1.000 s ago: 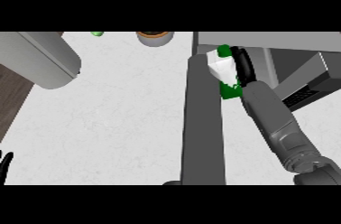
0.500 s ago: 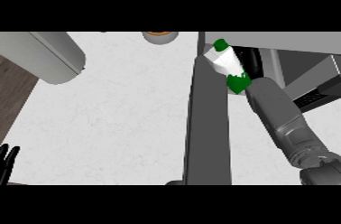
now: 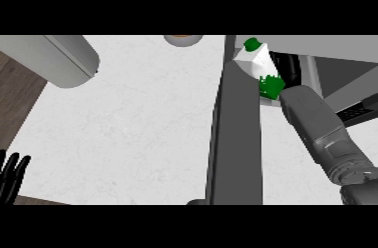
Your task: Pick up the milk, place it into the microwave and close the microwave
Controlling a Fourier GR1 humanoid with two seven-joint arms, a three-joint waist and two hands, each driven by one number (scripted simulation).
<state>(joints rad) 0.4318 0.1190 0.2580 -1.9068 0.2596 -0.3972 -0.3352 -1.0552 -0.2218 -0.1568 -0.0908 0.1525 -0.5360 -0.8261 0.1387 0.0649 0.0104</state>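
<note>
The black right robot hand itself shows only in part: its grey forearm [image 3: 321,129] is visible, running up from the lower right corner to the bottom end of the white milk carton with green markings and a green cap [image 3: 256,62], so whether that robot hand is curled round the carton or merely against it cannot be told. The carton is off the white speckled desk [image 3: 133,127], tilted, with its cap toward the top of the view, and it sits just right of the long dark grey microwave door [image 3: 235,137], which stands open edge-on down the middle of the view. To the right of the door lies the grey microwave body with its dark opening [image 3: 325,72]; the carton appears to be at or just inside that opening, though how deep it sits is hard to judge. So the pick-up looks done and the placing looks to be in hand; what remains, by my reading, is to set the carton down inside, let go, draw the arm clear and swing the door shut. The left robot hand [image 3: 12,174] rests open, fingers up, at the lower left edge of the view.
</note>
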